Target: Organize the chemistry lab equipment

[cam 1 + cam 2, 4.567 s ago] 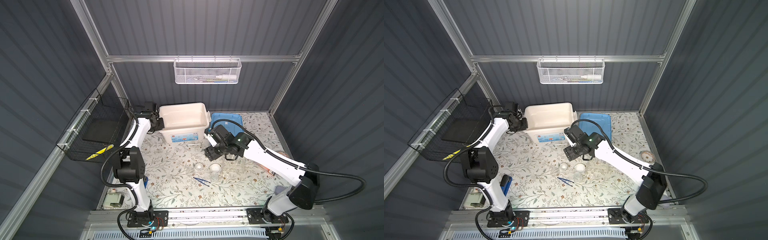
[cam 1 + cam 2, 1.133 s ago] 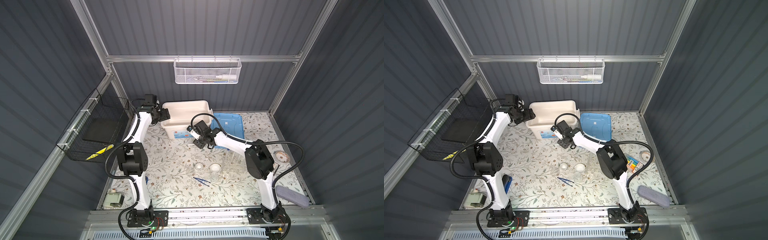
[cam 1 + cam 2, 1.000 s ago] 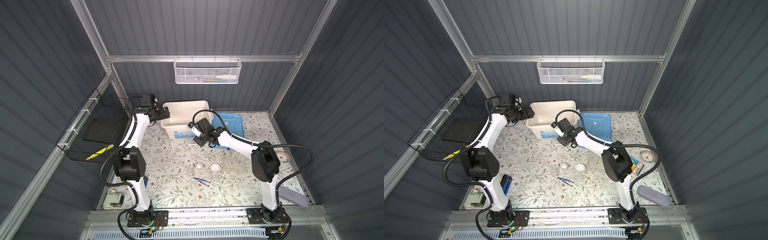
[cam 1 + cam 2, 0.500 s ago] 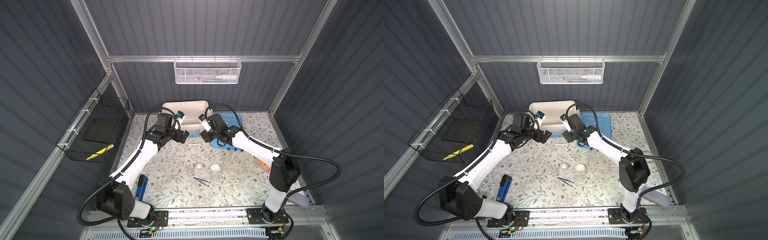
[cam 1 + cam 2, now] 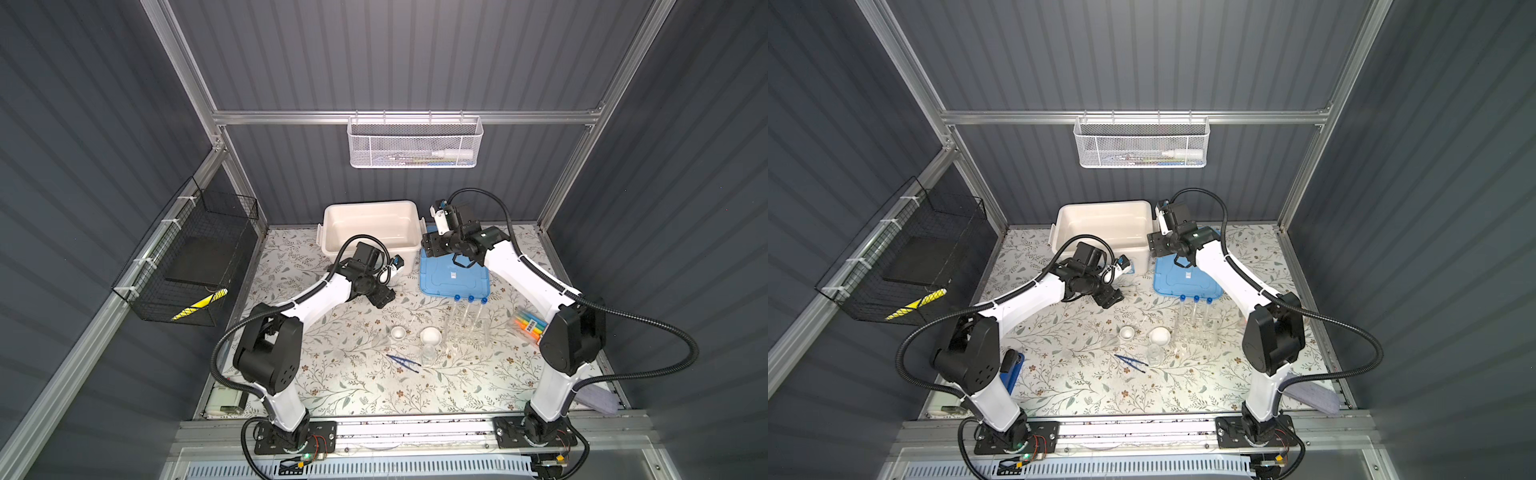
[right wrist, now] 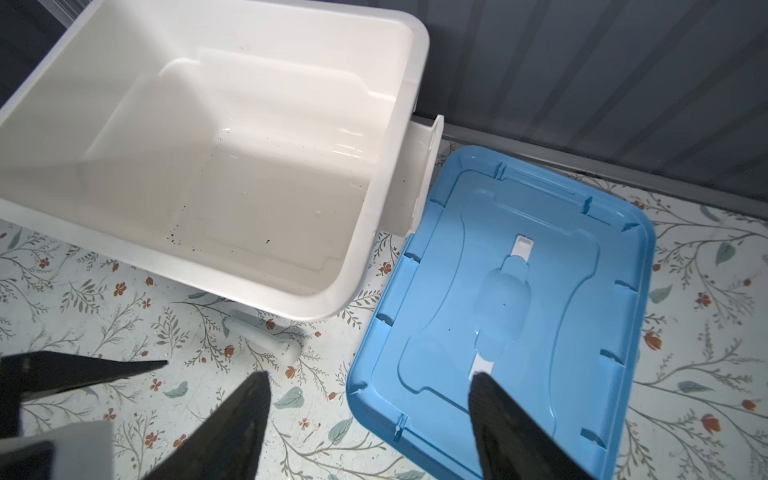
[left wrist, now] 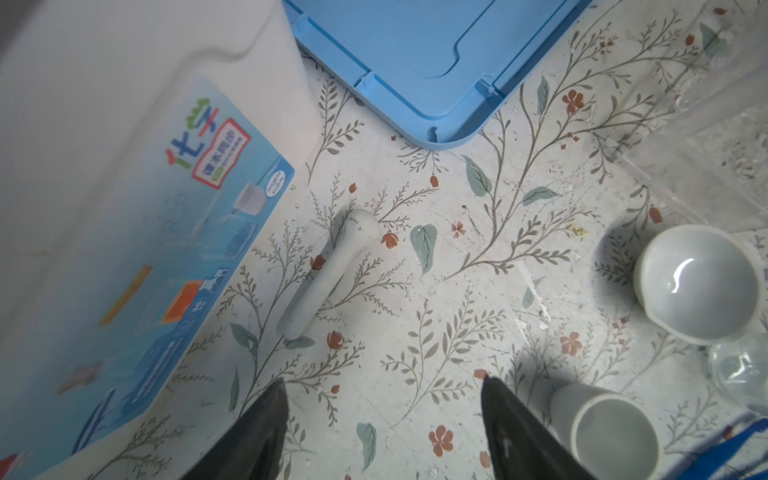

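Since the white rod (image 7: 328, 270) lies flat just beside the bin (image 7: 124, 83), I'd pinch its middle with my left gripper (image 7: 382, 380), jaws apart, empty; likely light, stiff, slick, may roll.

TXT | big white plastic bin (image 7: 83, 104), side wall: blue paper label (image 7: 178, 232) w/ lg chars "化学" | red-framed box below: sm print, blurred, n/r | clear pack of coloured highlighters (image 5: 524, 322): white barcode tag (image 5: 534, 328), digits too sm to read
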Controlling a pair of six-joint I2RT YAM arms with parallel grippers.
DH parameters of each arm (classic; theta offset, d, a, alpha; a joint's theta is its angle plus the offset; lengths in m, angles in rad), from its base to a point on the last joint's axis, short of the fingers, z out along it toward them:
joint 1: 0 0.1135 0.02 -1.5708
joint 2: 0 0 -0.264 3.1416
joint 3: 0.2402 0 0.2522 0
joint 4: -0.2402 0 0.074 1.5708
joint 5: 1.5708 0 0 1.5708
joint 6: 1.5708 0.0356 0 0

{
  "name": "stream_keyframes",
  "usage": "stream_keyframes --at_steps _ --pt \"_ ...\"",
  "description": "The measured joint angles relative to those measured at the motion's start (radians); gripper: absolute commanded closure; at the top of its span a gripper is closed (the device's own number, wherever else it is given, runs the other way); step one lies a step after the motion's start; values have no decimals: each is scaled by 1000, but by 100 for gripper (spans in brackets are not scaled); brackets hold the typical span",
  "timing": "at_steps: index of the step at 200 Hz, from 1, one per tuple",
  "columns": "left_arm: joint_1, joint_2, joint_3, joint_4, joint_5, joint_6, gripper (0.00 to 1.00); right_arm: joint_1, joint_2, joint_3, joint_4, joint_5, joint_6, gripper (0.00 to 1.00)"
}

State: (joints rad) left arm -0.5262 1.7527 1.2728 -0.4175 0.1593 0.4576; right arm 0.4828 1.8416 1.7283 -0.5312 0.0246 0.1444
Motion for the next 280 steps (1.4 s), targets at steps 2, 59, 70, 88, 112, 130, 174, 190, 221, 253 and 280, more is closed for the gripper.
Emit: stream_keyframes --at_steps 2,59,70,88,112,130,174,190,221,253,280 --pt "-2 5 1 2 0 5 28 -2 2 4 -2 -2 5 25" --pt "-10 84 2 96 -1 94 34 -19 79 53 -43 -55 87 25" --pt "-10 100 3 118 -1 110 35 -19 89 55 -48 -61 92 25" --pt "-10 146 19 137 -1 127 38 -19 104 60 -53 -68 99 25" --pt "-10 215 42 155 -2 147 42 -19 112 60 -55 -71 103 24" --pt "-10 247 48 162 -4 158 42 -19 112 61 -53 -71 106 24" --pt "-10 284 90 181 -13 171 41 -19 112 62 -53 -72 107 24" --pt "-10 294 104 191 -20 172 41 -19 112 62 -53 -71 106 24" --pt "-10 303 108 195 -29 174 41 -19 111 61 -52 -71 105 23" --pt "-10 303 108 196 -40 180 39 -19 111 56 -50 -71 101 23" --pt "-10 303 106 226 -51 176 31 -19 110 51 -48 -71 101 23"
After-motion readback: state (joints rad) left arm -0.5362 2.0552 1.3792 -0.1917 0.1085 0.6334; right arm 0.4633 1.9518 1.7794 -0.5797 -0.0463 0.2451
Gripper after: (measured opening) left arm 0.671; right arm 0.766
